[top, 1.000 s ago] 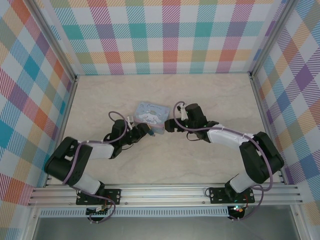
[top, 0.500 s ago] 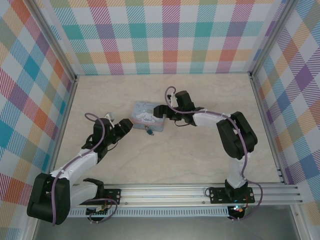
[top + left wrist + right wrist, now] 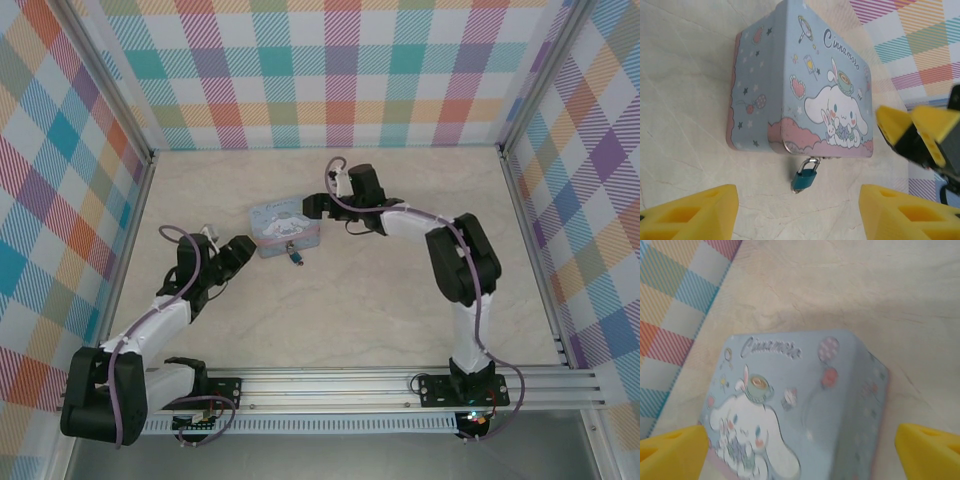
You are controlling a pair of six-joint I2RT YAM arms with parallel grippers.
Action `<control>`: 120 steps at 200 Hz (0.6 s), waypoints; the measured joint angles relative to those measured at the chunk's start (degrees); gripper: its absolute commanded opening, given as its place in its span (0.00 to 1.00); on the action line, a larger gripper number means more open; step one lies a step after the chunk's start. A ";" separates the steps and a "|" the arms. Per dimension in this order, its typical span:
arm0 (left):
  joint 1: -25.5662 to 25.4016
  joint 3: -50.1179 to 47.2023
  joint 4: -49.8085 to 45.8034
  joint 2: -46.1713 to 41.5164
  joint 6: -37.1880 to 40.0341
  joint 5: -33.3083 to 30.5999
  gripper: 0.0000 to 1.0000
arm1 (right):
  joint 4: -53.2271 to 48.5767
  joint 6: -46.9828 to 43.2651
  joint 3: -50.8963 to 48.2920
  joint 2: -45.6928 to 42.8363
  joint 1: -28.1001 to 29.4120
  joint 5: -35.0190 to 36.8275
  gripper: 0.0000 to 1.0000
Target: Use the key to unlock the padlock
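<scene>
Padlock hangs from tin front clasp. Left gripper off tin's near-left side, jaws wide, empty. Right gripper at tin's far-right corner, jaws wide, empty. Risks: nudged tin slides, padlock swings off line. Cannot tell where key lies.

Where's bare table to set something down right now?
Free: the table between the tin and the arm bases, and the strip along the back wall. Crowded: around the tin, with left hand, right hand and padlock close by.
</scene>
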 measured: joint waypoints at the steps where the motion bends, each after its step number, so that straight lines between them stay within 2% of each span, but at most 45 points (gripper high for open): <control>1: 0.07 0.11 -0.02 0.07 0.04 0.09 0.64 | -0.02 -0.15 -0.52 -0.55 -0.09 0.20 0.91; 36: 1.81 6.14 1.11 6.88 0.94 3.78 0.64 | 1.77 -2.51 -14.10 -14.25 -0.31 -0.44 0.83; 48: 2.32 8.11 1.81 9.38 1.18 4.94 0.60 | 2.56 -3.43 -17.27 -16.15 1.40 -0.59 0.81; 78: 2.95 12.70 2.64 15.06 1.97 8.70 0.47 | 3.69 -5.31 -21.33 -13.79 7.54 -0.20 0.75; 120: 2.97 17.05 3.91 20.13 2.08 13.90 0.44 | 5.70 -8.07 -21.24 -7.28 10.58 2.23 0.67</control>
